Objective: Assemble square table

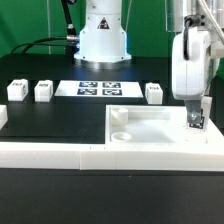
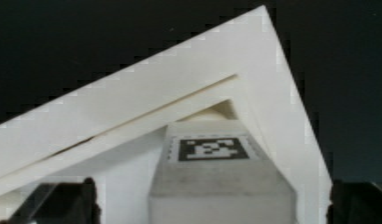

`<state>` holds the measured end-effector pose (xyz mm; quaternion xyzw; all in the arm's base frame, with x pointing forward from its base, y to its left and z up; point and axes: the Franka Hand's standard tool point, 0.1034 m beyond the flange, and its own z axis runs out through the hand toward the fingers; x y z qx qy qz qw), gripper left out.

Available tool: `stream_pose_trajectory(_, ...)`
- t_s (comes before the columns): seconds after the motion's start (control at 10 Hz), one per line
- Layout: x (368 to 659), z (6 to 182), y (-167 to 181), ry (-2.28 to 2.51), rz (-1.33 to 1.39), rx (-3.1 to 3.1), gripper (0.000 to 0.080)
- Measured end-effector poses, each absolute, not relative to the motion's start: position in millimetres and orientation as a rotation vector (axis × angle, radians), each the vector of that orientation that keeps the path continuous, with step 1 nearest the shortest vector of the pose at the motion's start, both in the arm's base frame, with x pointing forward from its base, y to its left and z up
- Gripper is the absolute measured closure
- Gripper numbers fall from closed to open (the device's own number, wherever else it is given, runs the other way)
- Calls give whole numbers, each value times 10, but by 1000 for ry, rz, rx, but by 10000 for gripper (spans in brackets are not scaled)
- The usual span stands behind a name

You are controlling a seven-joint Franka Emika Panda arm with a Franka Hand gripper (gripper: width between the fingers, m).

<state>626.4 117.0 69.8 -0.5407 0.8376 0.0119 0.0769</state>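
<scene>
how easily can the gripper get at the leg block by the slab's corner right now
Probably yes. The gripper hangs right at the leg block by the slab corner. In the wrist view its fingers sit apart on either side of the block, with nothing between.

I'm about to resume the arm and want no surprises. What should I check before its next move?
1. Leg block sits between the fingers: ok.
2. Gripper closed on the leg block: not ok, the wrist view shows gaps on both sides.
3. Leg block seated in the tabletop corner: cannot tell, hidden by the gripper.
4. Corner holes on the exterior view's left unobstructed: ok.
5. Three spare leg blocks lying on their sides and apart from the tabletop: ok.
</scene>
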Motion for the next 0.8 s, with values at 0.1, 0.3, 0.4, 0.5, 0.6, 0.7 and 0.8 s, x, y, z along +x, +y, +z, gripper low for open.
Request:
stream_pose_trajectory(0.1,6264,697,1169,2510,36,-1621,150)
stream_pose_trajectory(0.3,6264,697,1169,2509,36,-1622,150)
stream_pose_trajectory(0.4,6273,715,1169,2480,28,-1658,150)
stream_pose_trajectory(0.5,6259,852,1173,2362,18,-1781,150)
stream_pose_trajectory(0.6,6208,1039,1181,2289,17,-1844,150)
stream_pose_trajectory(0.7,6185,1193,1202,2121,4,-2016,150)
stream_pose_trajectory(0.8,6168,1240,1228,1987,7,-2150,150)
